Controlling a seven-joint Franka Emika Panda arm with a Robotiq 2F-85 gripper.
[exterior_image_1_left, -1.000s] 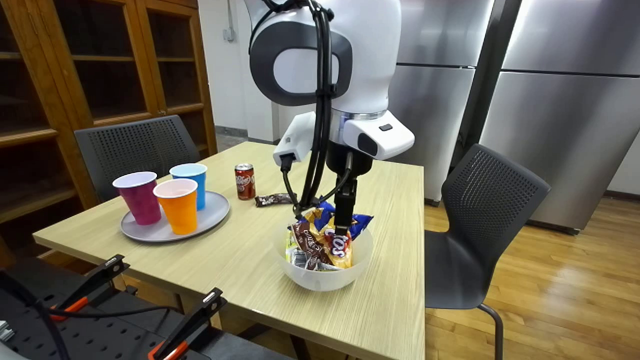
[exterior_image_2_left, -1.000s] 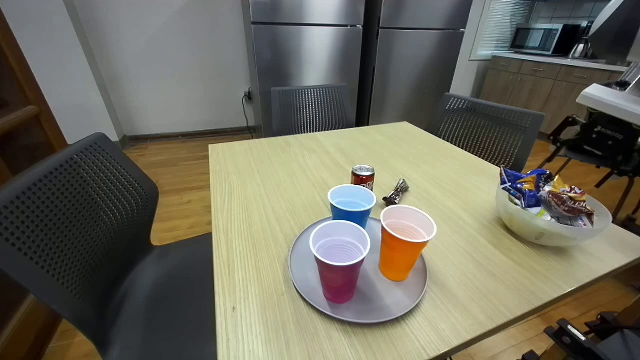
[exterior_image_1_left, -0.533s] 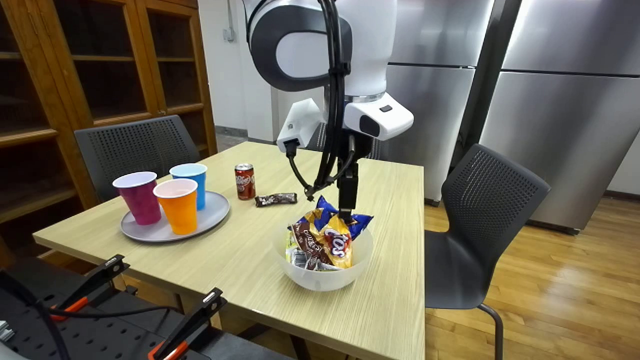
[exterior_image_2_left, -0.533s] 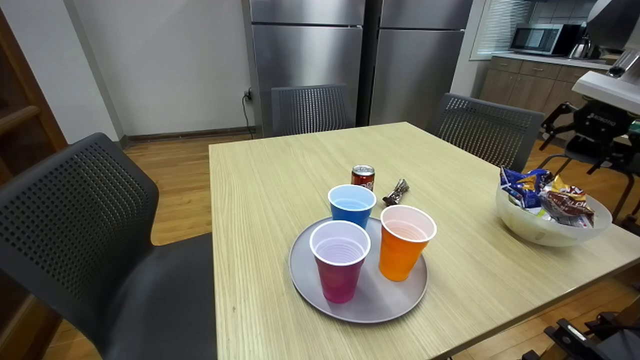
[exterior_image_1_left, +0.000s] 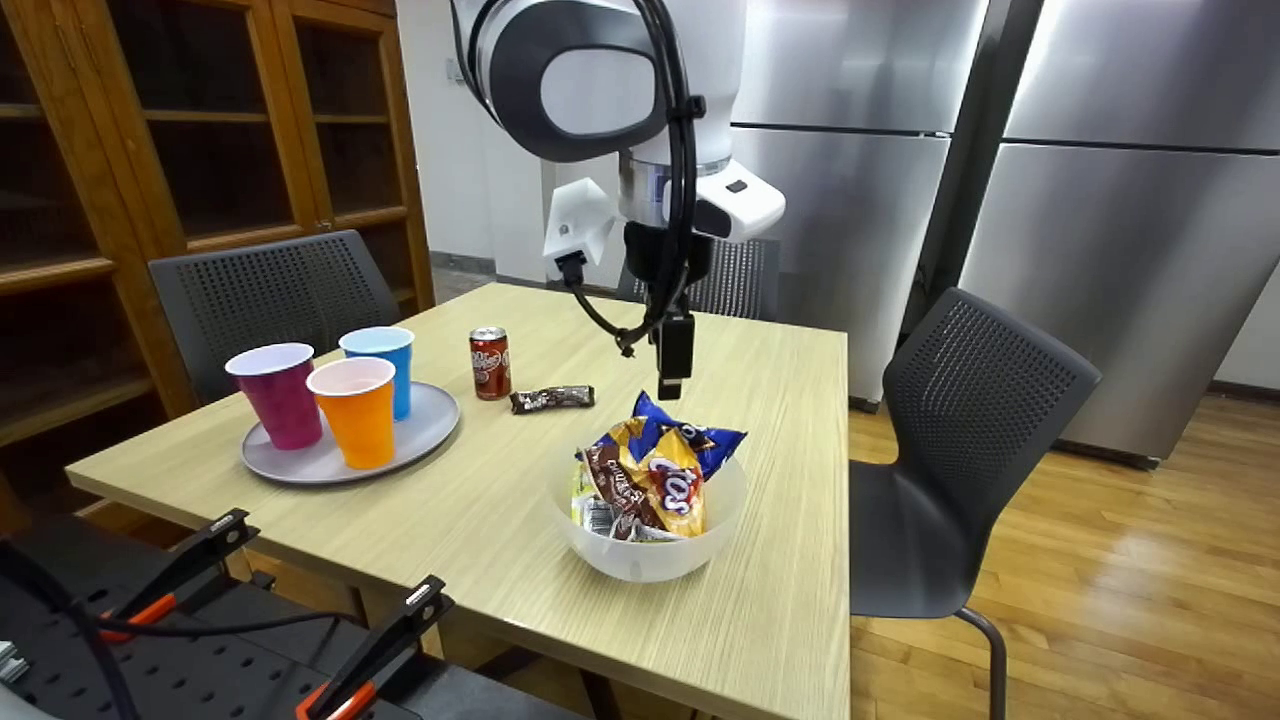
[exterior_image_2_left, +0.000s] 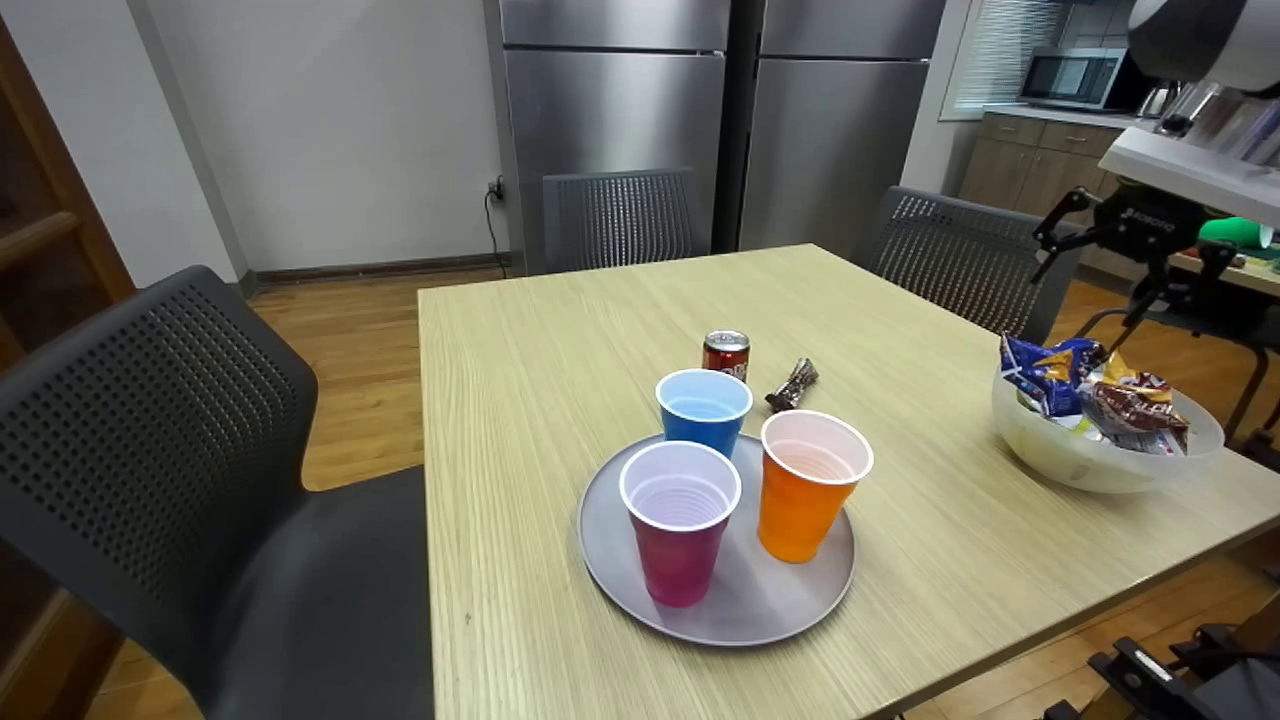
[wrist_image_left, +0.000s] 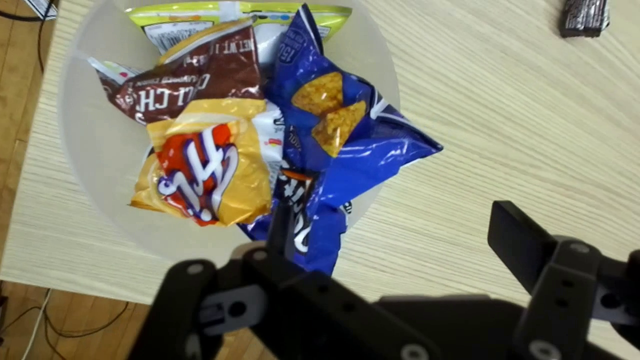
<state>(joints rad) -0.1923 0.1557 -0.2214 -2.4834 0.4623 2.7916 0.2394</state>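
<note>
Black tool (wrist_image_left: 392, 224) spread, bowl (wrist_image_left: 107, 155) near table edge (wrist_image_left: 36, 155)

In an exterior view, cups (exterior_image_1_left: 362, 420) are standing on the plate (exterior_image_1_left: 430, 425), left of the can (exterior_image_1_left: 490, 365); the bar (exterior_image_1_left: 552, 399) is lying just right of the can — and before both, bags (exterior_image_1_left: 650, 480) are sitting in the bowl (exterior_image_1_left: 645, 562).

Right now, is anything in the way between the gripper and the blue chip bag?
Nothing visible: the open gripper hangs higher than the blue chip bag, whose chip-printed side faces up in the bowl; the yellow bag lies beside it.
</note>
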